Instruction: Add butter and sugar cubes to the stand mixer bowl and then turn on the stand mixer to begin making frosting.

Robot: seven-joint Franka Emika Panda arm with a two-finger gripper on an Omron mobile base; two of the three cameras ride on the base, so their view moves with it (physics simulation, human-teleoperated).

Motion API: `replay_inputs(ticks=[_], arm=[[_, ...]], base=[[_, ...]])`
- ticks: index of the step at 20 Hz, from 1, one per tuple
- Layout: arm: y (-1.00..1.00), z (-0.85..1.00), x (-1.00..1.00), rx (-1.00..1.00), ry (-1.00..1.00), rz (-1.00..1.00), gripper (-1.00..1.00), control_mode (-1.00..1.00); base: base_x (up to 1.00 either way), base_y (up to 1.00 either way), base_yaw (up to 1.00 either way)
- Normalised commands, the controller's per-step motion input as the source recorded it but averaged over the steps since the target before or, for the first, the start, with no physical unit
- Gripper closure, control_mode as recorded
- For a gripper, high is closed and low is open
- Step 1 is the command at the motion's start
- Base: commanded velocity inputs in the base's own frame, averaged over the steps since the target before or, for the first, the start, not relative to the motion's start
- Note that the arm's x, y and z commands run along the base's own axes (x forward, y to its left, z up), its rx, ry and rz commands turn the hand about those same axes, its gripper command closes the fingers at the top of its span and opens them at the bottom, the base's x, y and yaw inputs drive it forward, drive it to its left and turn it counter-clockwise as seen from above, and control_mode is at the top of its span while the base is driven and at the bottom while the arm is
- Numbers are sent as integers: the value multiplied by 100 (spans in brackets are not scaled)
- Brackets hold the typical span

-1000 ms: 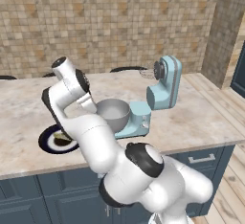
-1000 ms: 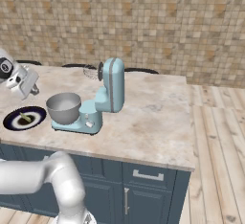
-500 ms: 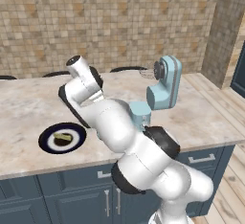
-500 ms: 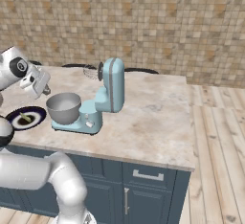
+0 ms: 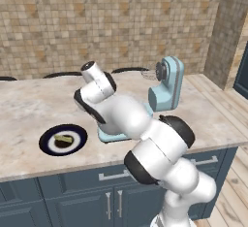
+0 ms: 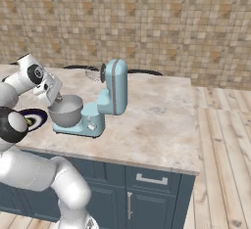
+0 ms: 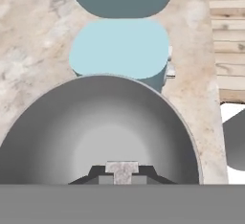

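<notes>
One counter (image 6: 162, 125) spans the right base view's middle, with the mixer (image 6: 112, 96) left of centre. Its bowl (image 7: 110, 127) takes up the hand view's lower half, under the gripper (image 7: 121, 171), whose tips are pinched together on a small pale cube (image 7: 121, 169). Butter (image 5: 63, 138) sits on the plate (image 5: 48, 141), lower left in the left base view.

Beige marble counter (image 6: 157, 125), light blue stand mixer (image 6: 110, 96) standing on it, dark blue plate (image 5: 63, 140) beside it

The claw (image 6: 58, 97) has swung from over the plate (image 5: 48, 143) — now above the stand mixer bowl (image 6: 66, 111).
</notes>
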Motion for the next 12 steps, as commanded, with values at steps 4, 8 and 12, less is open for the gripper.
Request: replay_inputs(ticks=[4,8,12], arm=[[-18,-36,22,10,11,0,100,-100],[-1,-44,28,7,11,0,100,-100],[0,-35,31,4,9,0,100,-100]], base=[[0,0,0],[0,0,0],[0,0,0]])
